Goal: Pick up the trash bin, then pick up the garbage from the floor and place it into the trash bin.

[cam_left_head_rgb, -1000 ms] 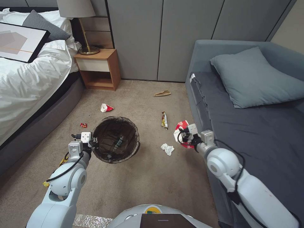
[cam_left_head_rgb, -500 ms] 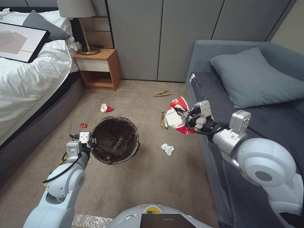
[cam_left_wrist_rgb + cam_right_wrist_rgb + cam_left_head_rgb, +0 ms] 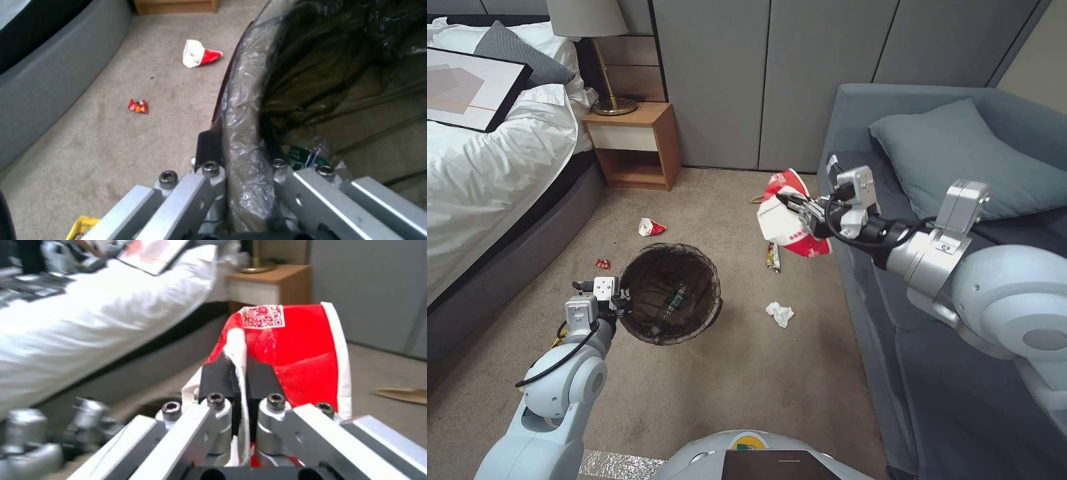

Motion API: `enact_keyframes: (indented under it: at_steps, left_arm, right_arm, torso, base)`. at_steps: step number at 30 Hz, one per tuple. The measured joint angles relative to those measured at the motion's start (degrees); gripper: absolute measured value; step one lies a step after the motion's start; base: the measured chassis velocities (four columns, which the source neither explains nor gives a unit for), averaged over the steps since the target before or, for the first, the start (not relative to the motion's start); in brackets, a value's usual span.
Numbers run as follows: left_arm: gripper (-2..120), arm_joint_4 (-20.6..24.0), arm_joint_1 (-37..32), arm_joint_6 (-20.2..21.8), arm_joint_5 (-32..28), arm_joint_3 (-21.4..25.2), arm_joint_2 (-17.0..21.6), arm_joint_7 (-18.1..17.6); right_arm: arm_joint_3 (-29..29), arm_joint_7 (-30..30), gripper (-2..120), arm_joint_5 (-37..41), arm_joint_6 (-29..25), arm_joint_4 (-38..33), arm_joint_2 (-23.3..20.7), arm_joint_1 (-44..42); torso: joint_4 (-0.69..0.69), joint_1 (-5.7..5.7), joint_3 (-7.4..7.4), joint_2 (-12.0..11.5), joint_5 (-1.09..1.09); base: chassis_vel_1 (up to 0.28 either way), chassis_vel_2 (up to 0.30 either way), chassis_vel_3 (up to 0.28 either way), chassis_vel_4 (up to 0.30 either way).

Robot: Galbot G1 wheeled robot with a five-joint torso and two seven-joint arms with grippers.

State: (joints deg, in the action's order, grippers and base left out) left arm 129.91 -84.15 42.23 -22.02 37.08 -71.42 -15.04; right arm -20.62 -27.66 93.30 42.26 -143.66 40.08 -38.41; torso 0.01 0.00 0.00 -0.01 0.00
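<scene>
from the head view, my right end effector (image 3: pixel 790 203) holds a crushed red-and-white paper cup (image 3: pixel 787 220) up in the air, out beside the sofa (image 3: pixel 894 320) and well apart from the trash bin (image 3: pixel 670 293), which my left end effector (image 3: pixel 617 300) holds by its left rim, low over the carpet (image 3: pixel 747 387). the cup hangs off to the bin's right and farther from me, not over the opening, so if i let go here it lands on the carpet near the snack wrapper (image 3: pixel 773 255) and the crumpled tissue (image 3: pixel 779 313). a clear bottle (image 3: pixel 675 301) already lies inside the bin. in the left wrist view, my left end effector (image 3: pixel 242 173) is closed across the bin's bagged rim (image 3: pixel 245 110), one finger outside and one inside; the slick plastic bag (image 3: pixel 338 66) is between my pads and the wall, and i judge it could slide or bunch, letting the bin tip or droop just as the cup arrives. another crushed cup (image 3: pixel 199 56) and a small red wrapper (image 3: pixel 138 106) lie on the floor beyond. in the right wrist view, my right end effector (image 3: pixel 240 380) is pinched shut on one thin creased edge of the paper cup (image 3: pixel 302 356), with most of the cup standing past the fingertips; that narrow hold on soft paper could tear or slip if i swing fast, and the broad flap could catch the bin's rim instead of dropping in.
</scene>
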Motion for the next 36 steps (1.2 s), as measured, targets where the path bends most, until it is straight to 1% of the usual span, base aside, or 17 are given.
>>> enact_keyframes:
  at_steps: [2,9,12,13,16,17,18,20,21,24,25,28,30,31,32,33,36]
  left_arm:
    - [3,-0.4,0.1,0.0,0.4,-0.1,0.0,0.0]
    - [3,-1.4,0.4,0.0,0.9,-0.2,0.0,0.2]
    - [3,-1.6,0.5,0.0,1.1,-0.2,-0.3,0.4]
    - [3,-1.6,0.5,0.0,1.1,-0.2,-0.3,0.4]
    - [3,-1.9,0.5,0.0,1.2,0.1,-0.4,0.6]
    - [3,-1.9,0.5,0.0,1.2,0.1,-0.4,0.6]
    - [3,-2.1,0.5,-0.1,1.2,0.2,-0.4,0.6]
    - [3,-2.4,0.5,-0.1,1.2,0.4,-0.3,0.8]
    - [3,-2.4,0.5,-0.1,1.2,0.4,-0.3,0.8]
    - [3,-2.8,0.7,-0.1,1.2,0.5,-0.3,0.9]
    - [3,-2.8,0.7,-0.1,1.2,0.5,-0.3,0.9]
    - [3,-3.0,0.9,-0.1,1.2,0.6,-0.5,0.9]
    - [3,-3.0,0.9,-0.1,1.2,0.6,-0.5,0.9]
    - [3,-3.2,1.0,-0.1,1.1,0.8,-0.5,0.9]
    - [3,-3.4,1.0,-0.1,1.1,1.0,-0.4,1.0]
    - [3,-3.4,1.0,-0.1,1.1,1.0,-0.4,1.0]
    - [3,-3.7,1.2,-0.1,0.9,1.3,-0.2,1.0]
  right_arm:
    - [1.6,-1.0,0,4.8,0.0,0.1,0.1,3.4]
    - [4.8,-0.2,0,11.1,0.0,0.2,-1.5,9.4]
    - [9.3,0.3,0,16.0,-0.2,1.4,-1.1,17.2]
    - [9.3,0.3,0,16.0,-0.2,1.4,-1.1,17.2]
    - [15.8,0.4,0,19.6,-1.7,3.7,1.3,25.0]
    - [15.8,0.4,0,19.6,-1.7,3.7,1.3,25.0]
    - [18.0,0.3,0,19.9,-2.0,4.5,2.3,26.6]
    - [23.0,0.3,0,19.3,-2.5,6.5,4.6,29.5]
    - [23.0,0.3,0,19.3,-2.5,6.5,4.6,29.5]
    - [31.1,-0.3,0,15.2,-3.0,11.1,8.1,32.4]
    - [31.1,-0.3,0,15.2,-3.0,11.1,8.1,32.4]
    - [37.1,-0.9,0,10.5,-3.4,15.8,11.6,32.3]
    - [37.4,-1.0,0,10.2,-3.4,16.1,11.8,32.2]
    - [39.6,-1.3,0,7.8,-3.7,18.4,13.8,31.5]
    - [40.7,-1.2,0,6.3,-3.7,19.5,14.6,31.1]
    - [40.7,-1.2,0,6.3,-3.7,19.5,14.6,31.1]
    - [43.4,-0.4,0,1.0,-3.7,23.3,16.9,29.3]
  torso:
    - [0.00,0.00,0.00,0.0,0.00]
    - [-0.03,0.00,0.00,0.0,0.01]
    - [-0.02,0.00,0.00,0.0,0.00]
    - [-0.02,0.00,0.00,0.0,0.00]
    - [-0.01,0.00,0.00,0.0,-0.01]
    - [-0.01,0.00,0.00,0.0,-0.01]
    - [0.00,0.00,0.00,0.0,-0.01]
    - [-0.01,0.00,0.00,0.0,-0.01]
    - [-0.01,0.00,0.00,0.0,-0.01]
    - [0.00,0.00,0.00,0.0,-0.01]
    - [0.00,0.00,0.00,0.0,-0.01]
    - [-0.01,0.00,0.00,0.0,-0.01]
    - [-0.01,0.00,0.01,0.0,-0.01]
    - [-0.01,0.00,0.00,0.0,-0.01]
    - [-0.01,0.00,0.00,0.0,-0.02]
    - [-0.01,0.00,0.00,0.0,-0.02]
    - [0.00,0.00,0.00,0.0,-0.02]
  base:
    - [0.000,0.000,0.000,0.000]
    - [0.000,0.000,0.000,0.000]
    - [0.000,0.000,0.000,0.000]
    - [0.000,0.000,0.000,0.000]
    - [0.000,0.000,0.000,0.000]
    - [0.000,0.000,0.000,0.000]
    - [0.000,0.000,0.000,0.000]
    - [0.000,0.000,0.000,0.000]
    - [0.000,0.000,0.000,0.000]
    - [0.000,0.000,0.000,0.000]
    - [0.000,0.000,0.000,0.000]
    - [0.000,0.000,0.000,0.000]
    - [0.000,0.000,0.000,0.000]
    - [0.000,0.000,0.000,0.000]
    - [0.000,0.000,0.000,0.000]
    - [0.000,0.000,0.000,0.000]
    - [0.000,0.000,0.000,0.000]
